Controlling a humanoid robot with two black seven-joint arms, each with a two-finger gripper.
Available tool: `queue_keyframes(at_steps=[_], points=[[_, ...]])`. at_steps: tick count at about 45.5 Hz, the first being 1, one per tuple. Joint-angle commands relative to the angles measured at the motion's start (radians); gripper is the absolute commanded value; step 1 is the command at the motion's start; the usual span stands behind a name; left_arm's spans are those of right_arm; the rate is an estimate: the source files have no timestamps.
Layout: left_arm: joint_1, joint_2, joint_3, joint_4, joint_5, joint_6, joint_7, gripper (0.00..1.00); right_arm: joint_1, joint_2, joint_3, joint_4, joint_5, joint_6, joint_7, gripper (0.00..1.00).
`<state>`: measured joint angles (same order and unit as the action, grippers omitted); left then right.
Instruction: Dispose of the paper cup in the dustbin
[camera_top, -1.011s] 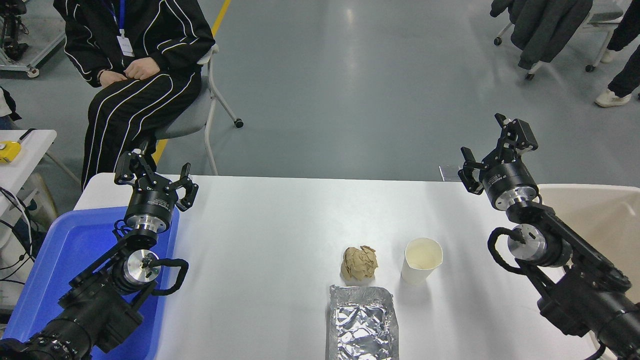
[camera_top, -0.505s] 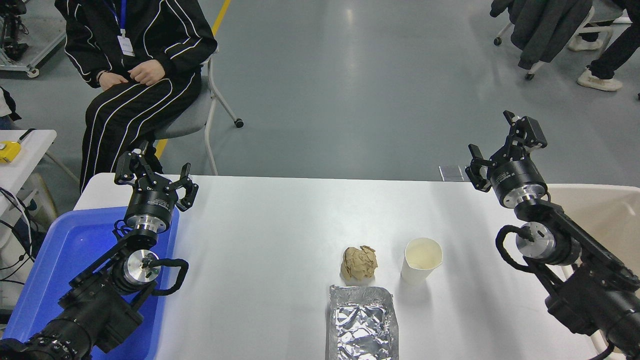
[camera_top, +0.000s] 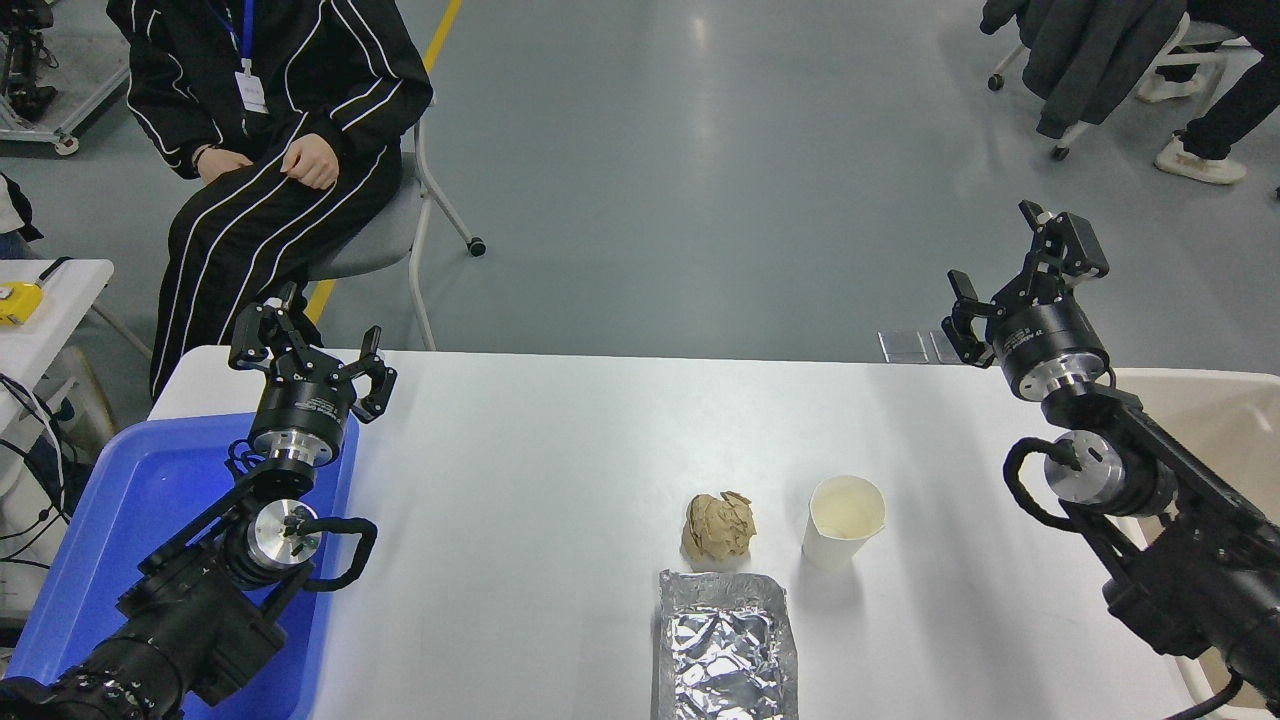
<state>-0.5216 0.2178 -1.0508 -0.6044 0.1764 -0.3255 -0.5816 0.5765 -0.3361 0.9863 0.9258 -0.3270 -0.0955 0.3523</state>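
Your paper cup (camera_top: 843, 520) stands upright on the white counter (camera_top: 560, 450), right of centre and toward the near edge, mouth open to the camera and nothing gripping it. Just to its left sits a crumpled brown paper ball (camera_top: 718, 526), close but apart from the cup. A silver foil tray (camera_top: 727, 645) lies nearer you, its far edge just below the ball and its near end cut off by the bottom of the picture; the cup's base stands just beyond the tray's far right corner.

Your right tool (camera_top: 1025, 275) hangs released, fingers spread and holding nothing, raised over the counter's far right corner, well apart from the cup. The right arm runs back from it to the lower right, crossing in front of the dustbin (camera_top: 1220, 420), whose beige rim and inner wall show at the counter's right edge. Between cup and dustbin the counter lies bare apart from the arm above it.

Your left tool (camera_top: 308, 355) is parked at the far left, fingers spread and gripping nothing, above the far end of a blue plastic tray (camera_top: 120, 500) that overhangs the counter's left edge. A wide bare stretch of counter separates that tray from the paper ball.

Beyond the far edge, a person (camera_top: 270, 130) sits on a chair at upper left, hands in lap.
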Motion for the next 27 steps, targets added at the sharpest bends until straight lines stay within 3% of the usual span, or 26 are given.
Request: queue_keyframes(at_steps=[1,18,27], points=[[0.000,0.000,0.000,0.000,0.000,0.000,0.000,1.00,-0.015,-0.011,-0.005,-0.004,0.005,-0.007,-0.003,1.00],[0.000,0.000,0.000,0.000,0.000,0.000,0.000,1.00,0.052,-0.078,-0.038,-0.002,0.005,-0.009,-0.006,1.00],[0.000,0.000,0.000,0.000,0.000,0.000,0.000,1.00,0.238,-0.265,-0.444,-0.004,0.008,-0.010,-0.007,1.00]])
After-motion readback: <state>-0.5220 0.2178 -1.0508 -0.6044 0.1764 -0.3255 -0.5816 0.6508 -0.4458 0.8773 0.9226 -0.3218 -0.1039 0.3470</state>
